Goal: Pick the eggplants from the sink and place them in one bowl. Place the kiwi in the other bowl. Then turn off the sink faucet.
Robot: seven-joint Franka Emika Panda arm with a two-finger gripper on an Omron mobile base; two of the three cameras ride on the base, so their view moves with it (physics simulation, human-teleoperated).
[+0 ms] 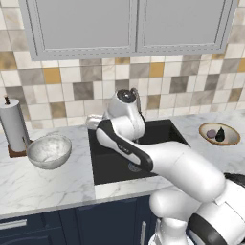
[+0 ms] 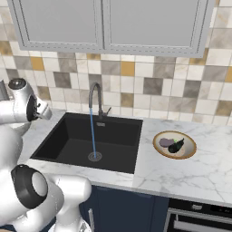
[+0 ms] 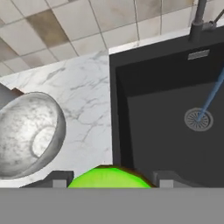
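Sink point(image 2: 72, 136): black rectangular basin set in the white marble counter point(image 2: 190, 172), round metal drain point(image 2: 94, 157) on its floor.
Faucet point(image 2: 95, 99): dark gooseneck at the basin's 12 o'clock edge, a thin blue stream of water point(image 2: 93, 133) falling onto the drain.
Tan bowl point(image 2: 158, 138): on the counter at 3 o'clock of the sink.
Eggplants point(image 2: 172, 144): mauve one and black one touching inside the tan bowl.

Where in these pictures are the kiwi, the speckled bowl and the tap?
kiwi point(image 3: 109, 178): hand view, on its green top, between the gripper's fingers.
speckled bowl point(image 1: 49, 151): left base view, on its inner wall.
tap point(image 2: 94, 94): right base view, on the arched spout.
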